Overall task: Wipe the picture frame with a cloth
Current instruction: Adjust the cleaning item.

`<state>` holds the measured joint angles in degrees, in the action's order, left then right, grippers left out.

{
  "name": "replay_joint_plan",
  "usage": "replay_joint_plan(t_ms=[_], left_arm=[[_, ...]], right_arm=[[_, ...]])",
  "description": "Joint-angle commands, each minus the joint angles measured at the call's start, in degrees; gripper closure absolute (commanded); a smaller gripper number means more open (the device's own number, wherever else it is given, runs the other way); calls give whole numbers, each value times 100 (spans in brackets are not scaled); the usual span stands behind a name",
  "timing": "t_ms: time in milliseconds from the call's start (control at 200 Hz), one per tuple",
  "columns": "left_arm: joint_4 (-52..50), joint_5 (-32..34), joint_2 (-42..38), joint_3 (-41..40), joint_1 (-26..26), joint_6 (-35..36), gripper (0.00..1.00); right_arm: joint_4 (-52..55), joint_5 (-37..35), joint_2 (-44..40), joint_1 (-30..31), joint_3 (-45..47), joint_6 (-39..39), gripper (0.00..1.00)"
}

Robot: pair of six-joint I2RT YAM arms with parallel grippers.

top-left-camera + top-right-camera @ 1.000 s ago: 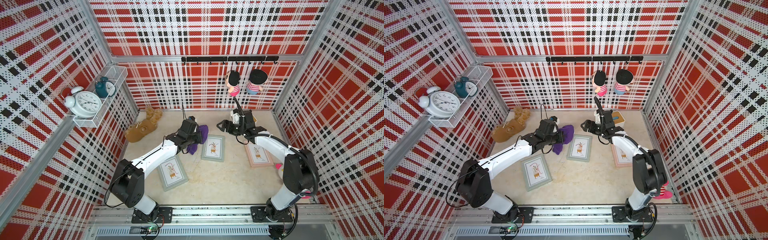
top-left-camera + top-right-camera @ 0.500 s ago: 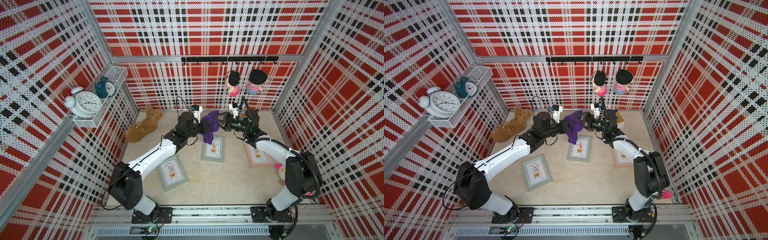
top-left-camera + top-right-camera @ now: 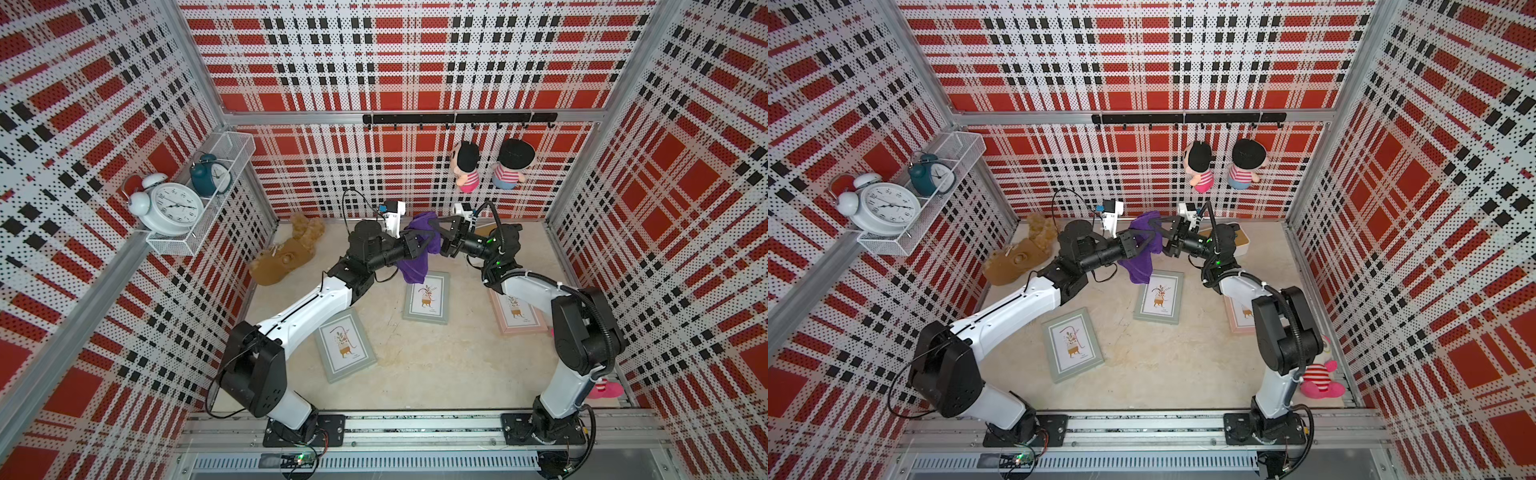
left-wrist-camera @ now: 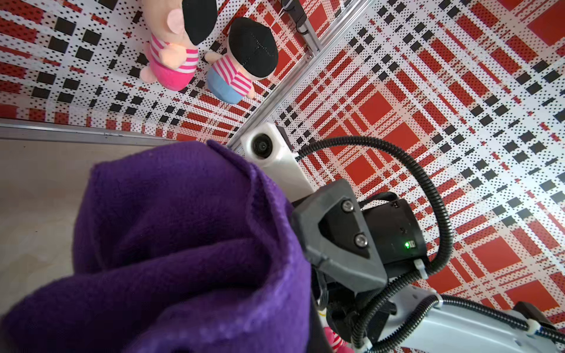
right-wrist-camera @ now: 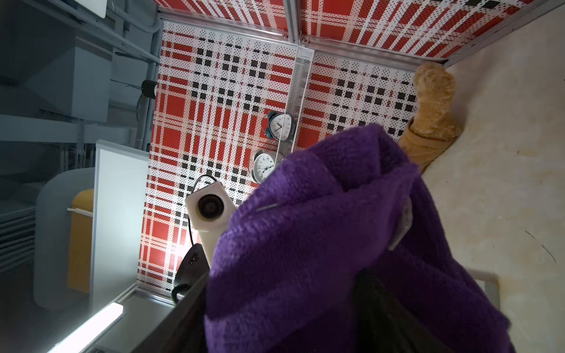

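The purple cloth (image 3: 415,257) (image 3: 1138,262) hangs in the air at the back middle, bunched in my shut left gripper (image 3: 417,245) (image 3: 1138,245). My right gripper (image 3: 434,235) (image 3: 1158,235) faces it from the other side, its fingers on either side of the cloth's upper fold. The cloth (image 4: 183,244) (image 5: 321,244) fills both wrist views and hides both sets of jaws. A grey-green picture frame (image 3: 427,297) lies flat right below the cloth. Another grey-green picture frame (image 3: 345,347) lies nearer the front. A pink picture frame (image 3: 517,311) lies partly under the right arm.
A brown plush toy (image 3: 286,257) lies at the back left by the wall. Two dolls (image 3: 467,166) (image 3: 513,164) hang from the back rail. A wire shelf (image 3: 174,245) with clocks juts from the left wall. A pink plush (image 3: 606,388) sits at the front right.
My left arm has lifted the cloth off the floor and carried it right. The right gripper has turned to meet it, and its fingers have narrowed around the cloth.
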<state>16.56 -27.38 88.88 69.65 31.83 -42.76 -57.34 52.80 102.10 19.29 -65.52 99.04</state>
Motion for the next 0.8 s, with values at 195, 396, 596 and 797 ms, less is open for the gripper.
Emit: replay_joint_plan(t_ms=[195,396,596,797], left_arm=[[284,-555,377,15,-71,-56,100],[-208,-423,389,80,-133,127,81],[-244,-301,7,-321,-324,94,24],[-47,-124,-482,-1018,-660,84,1]], right_arm=[[347,42,-318,4,-145,-230,61],[166,-291,-462,-13,-111,-357,94],[1793,-1024,-1102,-366,319,-1804,100],[4500,-2073,-1944,-866,188,-3827,100]])
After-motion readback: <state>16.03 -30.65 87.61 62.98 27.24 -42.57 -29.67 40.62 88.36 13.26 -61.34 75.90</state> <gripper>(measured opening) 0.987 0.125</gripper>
